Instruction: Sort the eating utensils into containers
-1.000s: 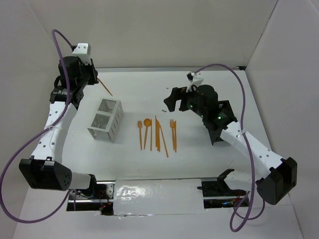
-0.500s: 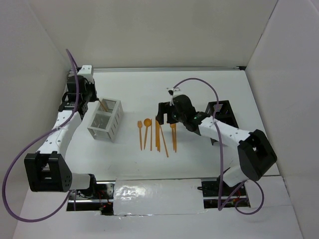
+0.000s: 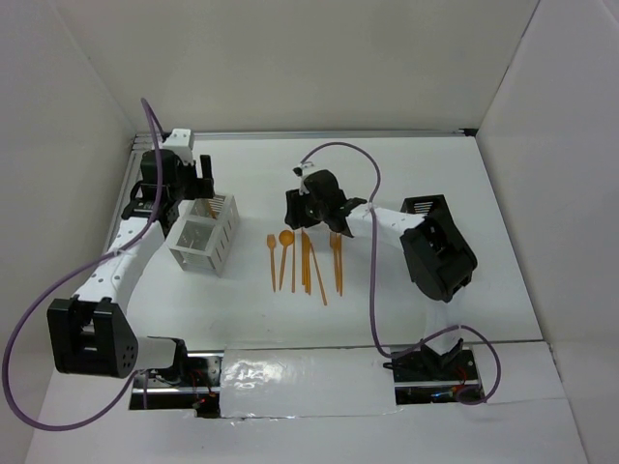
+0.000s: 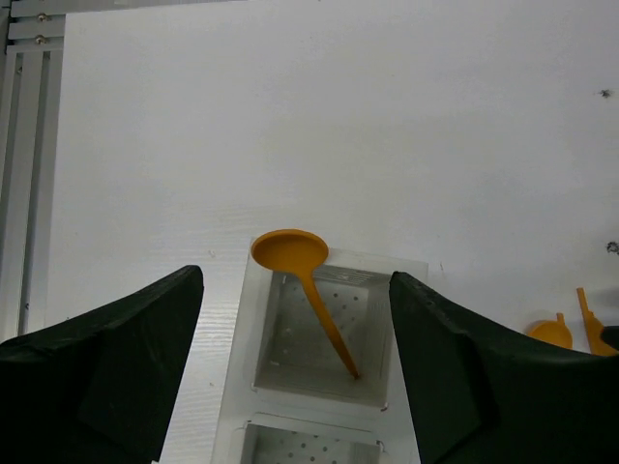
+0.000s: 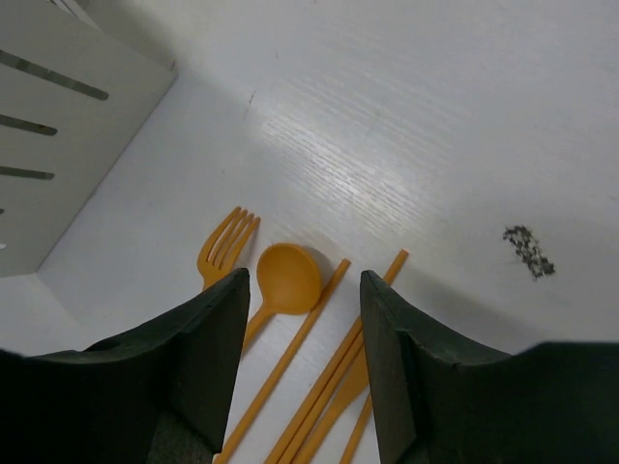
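A: Left end effector (image 4: 295,280), state?

B: Spread wide, nothing between the fingers. It hangs above the white caddy (image 4: 246,338), over its far compartment.

A: What's in that compartment?

B: One spoon (image 4: 290,251), leaning. The handle tip sits on the floor near the divider and the bowl rests on the far rim. It touches neither finger.

A: Right end effector (image 5: 302,280)?

B: Also spread, pinching nothing. It hovers over the far end of the row of utensils (image 3: 305,259), which lie on the surface (image 3: 261,174) to the right of the white caddy.

A: The row, left to right?

B: First a fork (image 5: 228,246), tines pointing away from the arm bases. A second spoon (image 5: 288,277) lies just beside it, and in the wrist view its bowl shows in the gap between the fingers. Then a bundle of sticks (image 5: 324,382), touching and crossing each other. The count is unclear because they overlap. At the right edge are two more pieces (image 3: 337,253), probably forks, but they are too small in the top view to be sure.

A: Black caddy (image 3: 424,205)?

B: It is right of the row, well apart from it and partly hidden behind the right arm. Its inside can't be read.
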Robot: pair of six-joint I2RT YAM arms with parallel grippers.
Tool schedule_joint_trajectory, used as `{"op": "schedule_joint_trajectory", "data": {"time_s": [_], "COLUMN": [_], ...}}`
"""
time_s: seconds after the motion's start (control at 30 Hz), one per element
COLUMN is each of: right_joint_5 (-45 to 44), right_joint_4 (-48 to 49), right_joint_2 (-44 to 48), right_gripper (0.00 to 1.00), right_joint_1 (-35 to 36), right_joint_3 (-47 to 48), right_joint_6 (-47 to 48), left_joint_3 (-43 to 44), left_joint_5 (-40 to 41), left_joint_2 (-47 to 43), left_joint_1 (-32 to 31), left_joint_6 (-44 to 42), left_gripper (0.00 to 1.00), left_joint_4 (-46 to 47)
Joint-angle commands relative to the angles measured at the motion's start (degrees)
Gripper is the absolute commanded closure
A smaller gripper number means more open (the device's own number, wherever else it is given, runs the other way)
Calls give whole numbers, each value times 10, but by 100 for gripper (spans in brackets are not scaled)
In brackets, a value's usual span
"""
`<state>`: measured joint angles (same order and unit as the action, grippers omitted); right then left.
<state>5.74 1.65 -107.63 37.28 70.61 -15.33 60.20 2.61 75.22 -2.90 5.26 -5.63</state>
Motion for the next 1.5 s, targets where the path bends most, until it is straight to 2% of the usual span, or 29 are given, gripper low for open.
{"op": "schedule_joint_trajectory", "data": {"time_s": [0.0, 0.2, 0.5, 0.83, 1.17, 1.23, 1.27, 1.37, 1.47], "right_joint_5": [22, 34, 13, 7, 23, 23, 23, 23, 35], "right_joint_4": [20, 10, -26, -26, -20, -20, -25, -25, -25], "right_joint_2": [-28, -69, -105, -107, -105, -109, -111, -108, -91], "right_gripper": [45, 55, 59, 66, 69, 75, 85, 99, 100], "right_joint_1": [5, 12, 26, 25, 27, 27, 25, 22, 15], "right_joint_3": [38, 66, 89, 59, 35, 35, 41, 41, 46], "right_joint_6": [23, 43, 59, 64, 69, 69, 68, 63, 54], "left_joint_3": [42, 45, 37, 43, 44, 44, 44, 48, 59], "left_joint_5": [-18, -40, -59, -88, -117, -121, -124, -144, -199], "left_joint_2": [-24, -67, -104, -106, -106, -108, -108, -107, -102], "left_joint_1": [2, 1, 2, 1, 2, 3, 3, 2, -5], "left_joint_6": [19, 36, 38, 37, 33, 34, 33, 32, 20], "left_gripper": [9, 6, 4, 4, 4, 4, 4, 4, 8], "left_joint_4": [-3, -19, -18, -24, -29, -30, -30, -32, -46]}}
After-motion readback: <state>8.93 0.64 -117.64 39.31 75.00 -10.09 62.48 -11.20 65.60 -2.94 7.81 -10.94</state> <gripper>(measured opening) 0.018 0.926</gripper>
